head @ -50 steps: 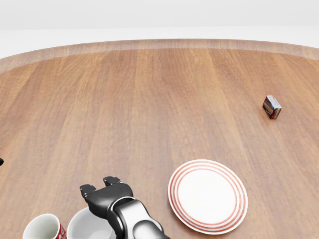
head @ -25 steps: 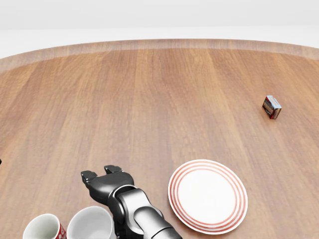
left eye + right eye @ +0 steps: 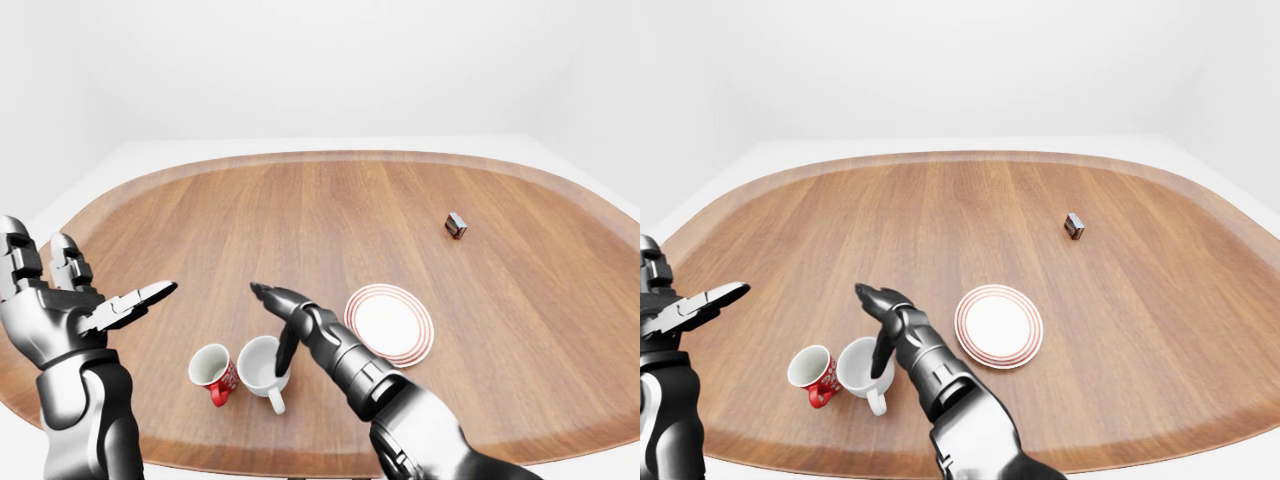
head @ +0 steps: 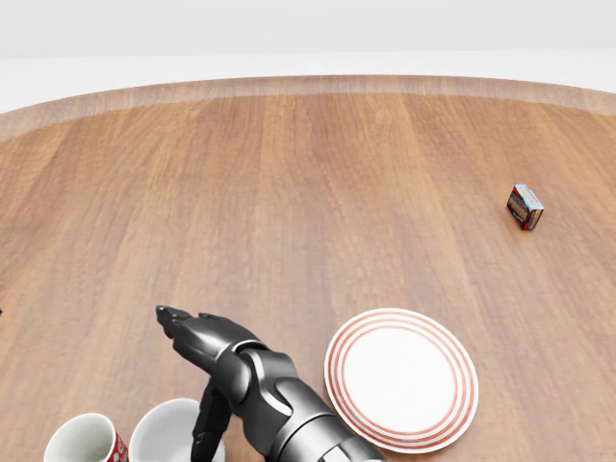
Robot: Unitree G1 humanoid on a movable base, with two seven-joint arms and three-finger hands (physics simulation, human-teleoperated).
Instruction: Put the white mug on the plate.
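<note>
The white mug stands upright near the bottom left of the wooden table, its handle pointing toward the bottom edge. My right hand is open just above it. The fingers stretch out flat past the mug's top rim, and the thumb hangs down at the mug's right rim. Whether the thumb touches the mug I cannot tell. The white plate with red rings lies bare to the right of the mug. My left hand is raised at the left edge, open and holding nothing.
A red mug with a white inside stands right beside the white mug, on its left. A small box lies far off at the right. The oval wooden table has a raised rim all round.
My right hand has turned and opened: the fingers that were curled above the mug now reach out flat, and the thumb has dropped down at the mug's rim. Mugs and plate have not moved.
</note>
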